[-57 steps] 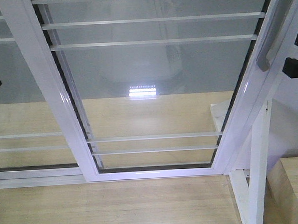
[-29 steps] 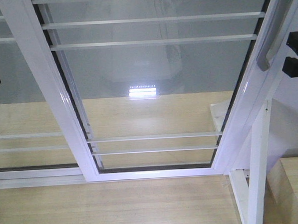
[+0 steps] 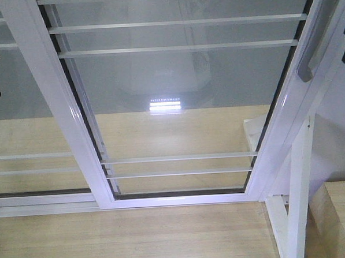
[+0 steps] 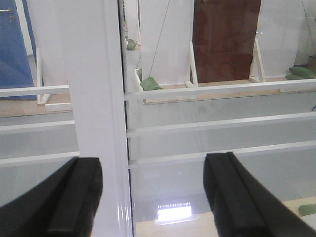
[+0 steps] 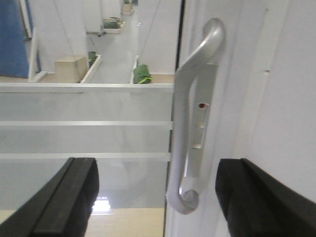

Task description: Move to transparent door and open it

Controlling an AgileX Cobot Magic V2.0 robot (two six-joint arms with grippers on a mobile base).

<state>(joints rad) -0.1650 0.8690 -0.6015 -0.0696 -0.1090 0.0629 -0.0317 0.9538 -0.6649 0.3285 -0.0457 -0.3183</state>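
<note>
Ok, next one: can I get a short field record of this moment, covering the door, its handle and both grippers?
transparent door: white frame, thin horizontal bars; no open gap visible
handle: curved grey bar on lock plate, untouched
left gripper: open, facing a white vertical frame member
right gripper: open, handle ahead between its fingers, no contact
floor: light wood

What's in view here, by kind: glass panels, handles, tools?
Glass panels: 2, door and side panel
Handles: 1, handle on the door
Tools: 2, left tool and right tool
Total: 5
</note>
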